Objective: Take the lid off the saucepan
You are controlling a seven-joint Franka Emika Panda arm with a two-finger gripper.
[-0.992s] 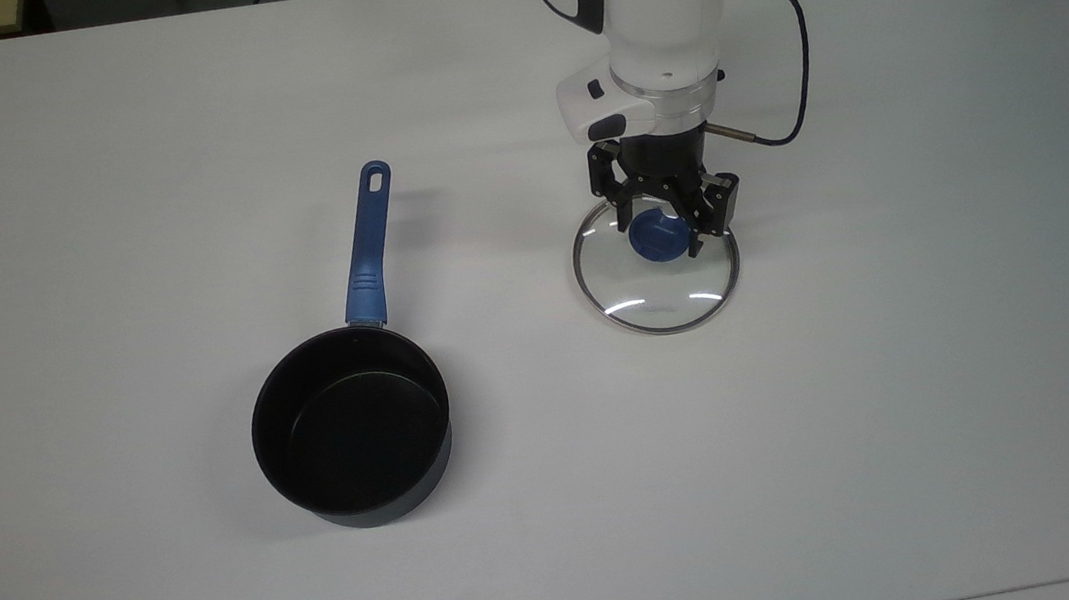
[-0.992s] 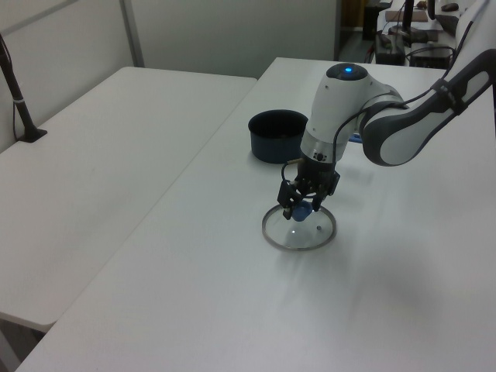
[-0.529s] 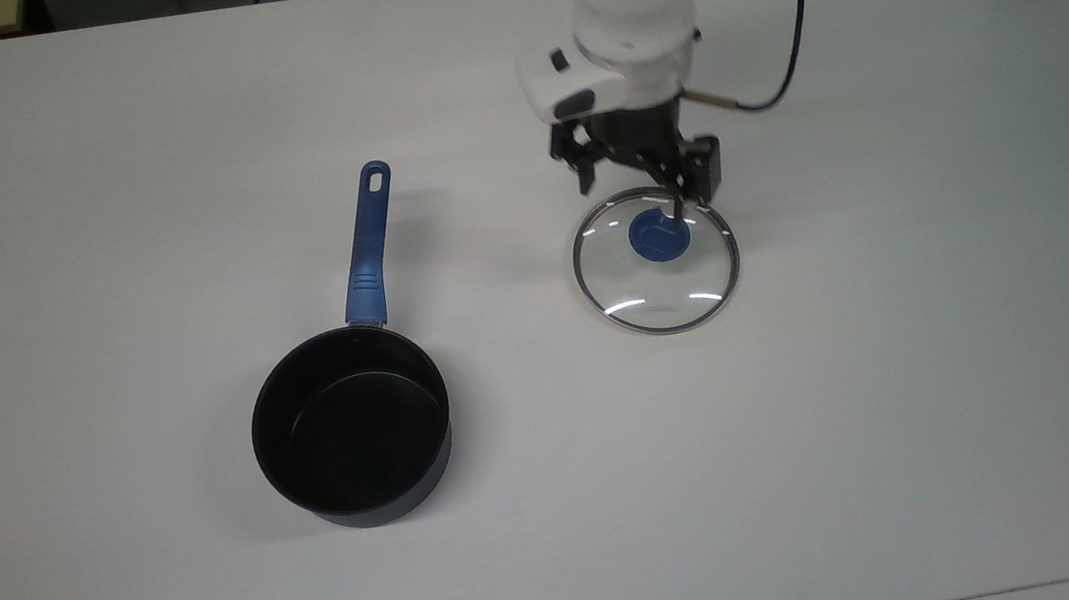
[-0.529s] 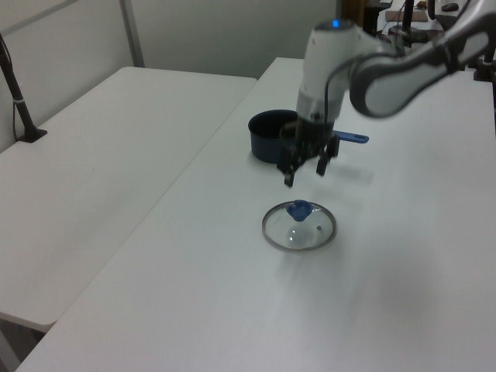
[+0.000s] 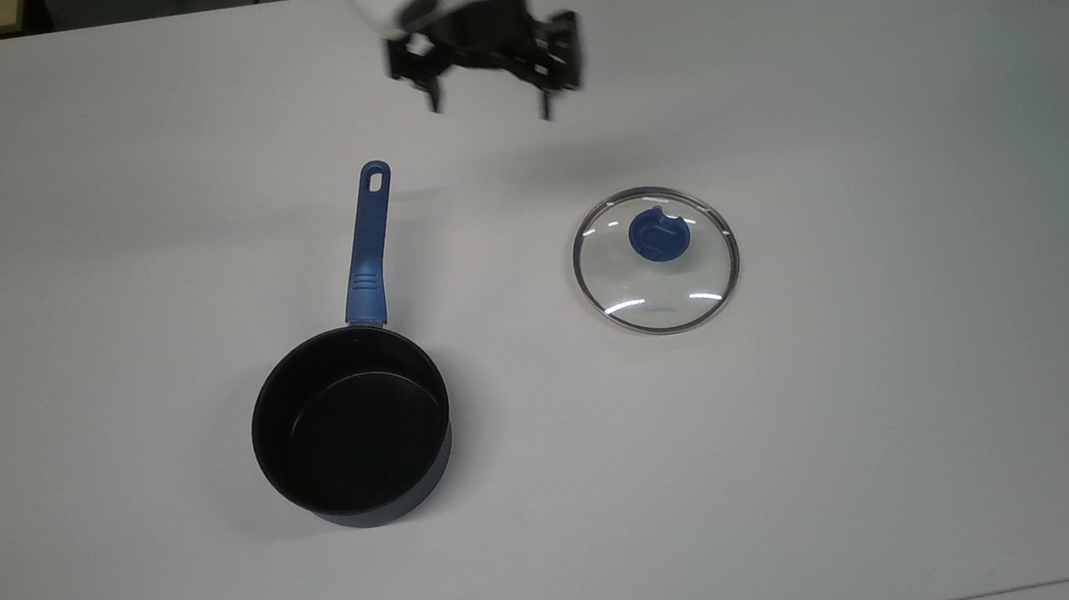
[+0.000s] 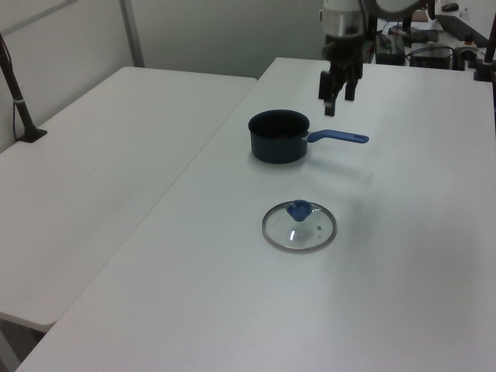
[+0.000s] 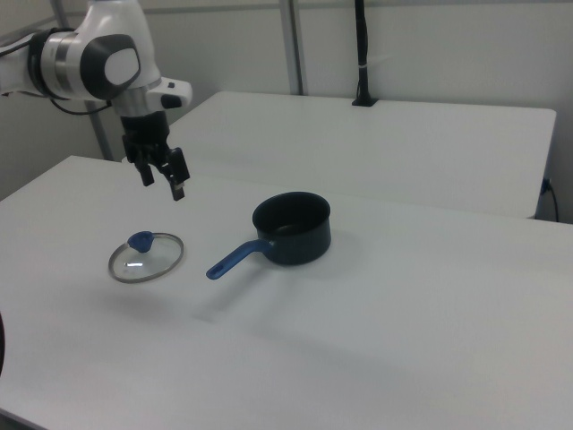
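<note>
Top view: gripper (image 5: 491, 109) raised, fingers spread, empty, pointing down | lid (image 5: 656, 260) flat on table (image 5: 952, 343), 3 o'clock of saucepan (image 5: 352, 426), uncovered

I see the gripper (image 5: 487, 84) has let go of the lid's blue knob (image 5: 658, 235) and risen well clear of it, fingers spread with nothing between them. In the top view it has travelled from directly over the lid (image 5: 656, 260) toward eleven o'clock, now hanging high above the table near the handle's end (image 5: 374, 179).
</note>
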